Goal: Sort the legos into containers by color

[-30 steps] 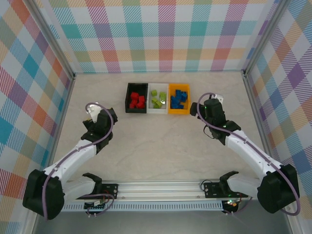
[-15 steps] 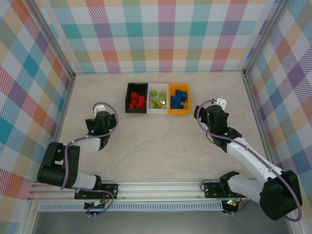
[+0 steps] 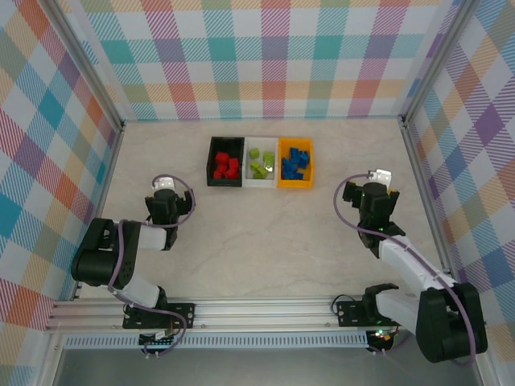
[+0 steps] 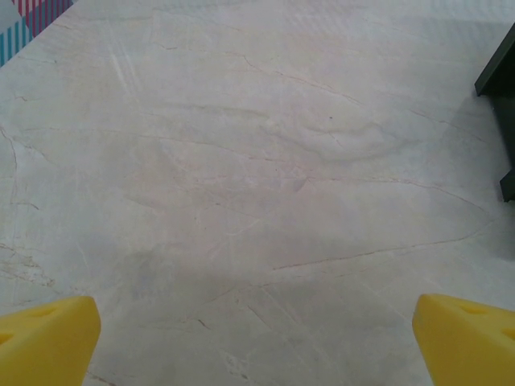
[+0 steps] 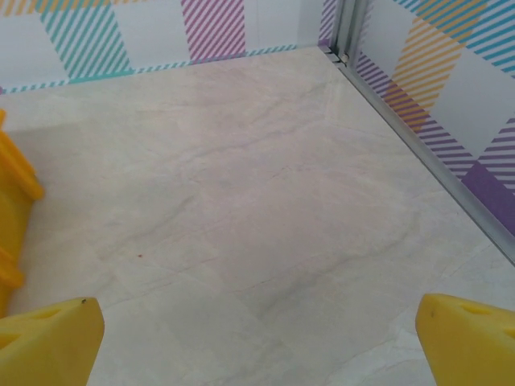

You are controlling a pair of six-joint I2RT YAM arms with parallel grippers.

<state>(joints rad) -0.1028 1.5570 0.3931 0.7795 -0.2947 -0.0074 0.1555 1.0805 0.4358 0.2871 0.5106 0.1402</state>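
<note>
Three containers stand side by side at the back middle of the table. The black bin [image 3: 210, 165] holds red legos [image 3: 227, 166], the white bin [image 3: 261, 183] holds lime green legos [image 3: 260, 165], and the orange bin [image 3: 311, 169] holds blue legos [image 3: 295, 162]. My left gripper [image 3: 170, 205] sits low over bare table, to the near left of the bins. It is open, its yellow fingertips [image 4: 48, 338] wide apart with nothing between them. My right gripper [image 3: 370, 197] is to the near right of the bins, also open and empty, with fingertips [image 5: 471, 338] spread.
A corner of the black bin [image 4: 499, 80] shows at the right edge of the left wrist view. The orange bin's side [image 5: 12, 193] shows at the left of the right wrist view. The checked right wall and its metal rail [image 5: 418, 153] run close beside the right gripper.
The right arm has drawn back from the bins and folded toward its base; the left gripper has come down lower. The left gripper slid nearer; the right gripper moved right and nearer. Both stayed open.
</note>
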